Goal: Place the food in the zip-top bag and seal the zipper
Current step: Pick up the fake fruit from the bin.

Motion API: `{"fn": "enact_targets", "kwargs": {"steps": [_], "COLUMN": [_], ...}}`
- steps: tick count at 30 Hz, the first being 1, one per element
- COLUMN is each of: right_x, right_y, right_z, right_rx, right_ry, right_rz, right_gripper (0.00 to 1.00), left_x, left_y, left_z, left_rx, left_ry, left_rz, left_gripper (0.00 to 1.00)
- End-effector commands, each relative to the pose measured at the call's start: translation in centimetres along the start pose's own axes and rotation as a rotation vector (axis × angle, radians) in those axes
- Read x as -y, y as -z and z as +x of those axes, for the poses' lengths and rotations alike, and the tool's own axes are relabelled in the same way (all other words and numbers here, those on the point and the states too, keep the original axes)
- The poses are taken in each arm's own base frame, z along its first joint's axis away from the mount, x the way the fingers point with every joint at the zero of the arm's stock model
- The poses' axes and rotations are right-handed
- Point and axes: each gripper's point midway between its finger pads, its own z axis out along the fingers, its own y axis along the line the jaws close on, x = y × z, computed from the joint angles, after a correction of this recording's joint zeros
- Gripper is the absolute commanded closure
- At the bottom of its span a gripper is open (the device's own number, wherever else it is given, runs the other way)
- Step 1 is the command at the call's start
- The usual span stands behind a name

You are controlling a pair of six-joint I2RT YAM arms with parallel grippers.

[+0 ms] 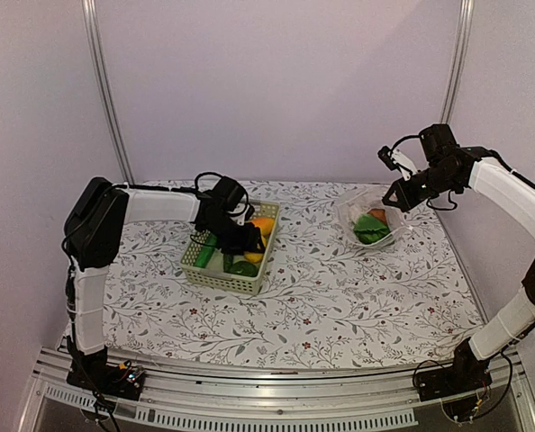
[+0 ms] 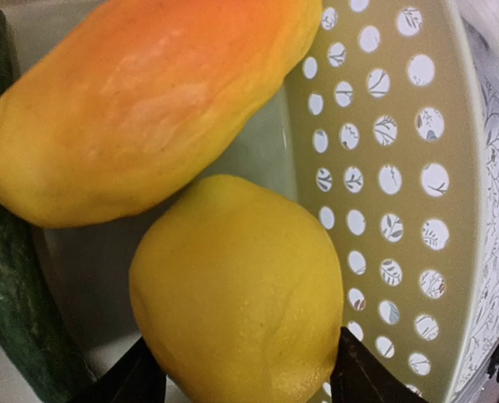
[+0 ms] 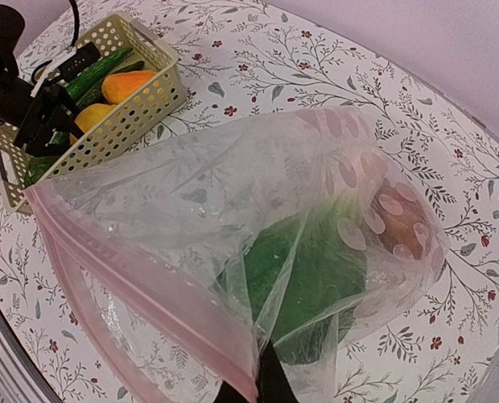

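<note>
Left end effector (image 2: 248,376) is down inside the basket (image 2: 392,168), and we see its two fingers sitting on either side of the yellow lemon (image 2: 237,294), right up against it. We honestly can't tell whether they're squeezing it or just straddling it. An orange-yellow piece (image 2: 140,101) lies beside the lemon in the same basket, and a dark green cucumber (image 2: 14,311) runs down the middle of the basket. The basket itself sits on the flowery worktop (image 1: 340,297). Over on the basket's right, well apart from it, the right end effector (image 3: 254,388) is clenched on the zip-top bag (image 3: 199,193), pinching it right at the pinkish zipper (image 3: 140,277) along the mouth. We read the mouth as not sealed, since the pink strip splits into two separate bands on the side facing the basket. Inside the bag we can make out a leafy green piece (image 3: 317,277) and, at the end farthest from the basket, a brown piece (image 3: 401,227) showing through the crinkly plastic. So some food is bagged, while the lemon, the orange-yellow piece and the cucumber are in the basket.
</note>
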Motion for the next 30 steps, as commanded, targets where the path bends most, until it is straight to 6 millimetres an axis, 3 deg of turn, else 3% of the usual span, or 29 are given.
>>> {"fn": "enact_targets", "kwargs": {"steps": [1, 9, 14, 22, 26, 30], "right_x": [-0.5, -0.5, -0.7, -0.9, -1.1, -1.3], "right_y": [0.8, 0.8, 0.7, 0.9, 1.0, 1.1], "right_z": [-0.4, -0.2, 0.1, -0.2, -0.3, -0.6], "right_rx": [0.029, 0.028, 0.025, 0.032, 0.035, 0.038], "right_ry": [0.019, 0.024, 0.024, 0.024, 0.025, 0.027], "right_rz": [-0.004, 0.000, -0.009, -0.019, -0.028, -0.039], "right_gripper": [1.00, 1.00, 1.00, 1.00, 1.00, 1.00], "left_x": [-0.1, -0.2, 0.6, 8.5, 14.5, 20.5], "left_y": [1.0, 5.3, 9.0, 14.4, 16.8, 18.6], "left_z": [-1.3, -2.0, -3.9, -7.2, -7.4, -6.5], "left_rx": [0.034, 0.071, 0.165, 0.353, 0.456, 0.538], "left_ry": [-0.017, -0.083, -0.128, -0.248, -0.360, -0.494], "left_rz": [-0.019, -0.082, -0.087, 0.072, 0.192, 0.329], "left_gripper": [0.40, 0.46, 0.48, 0.51, 0.52, 0.54]}}
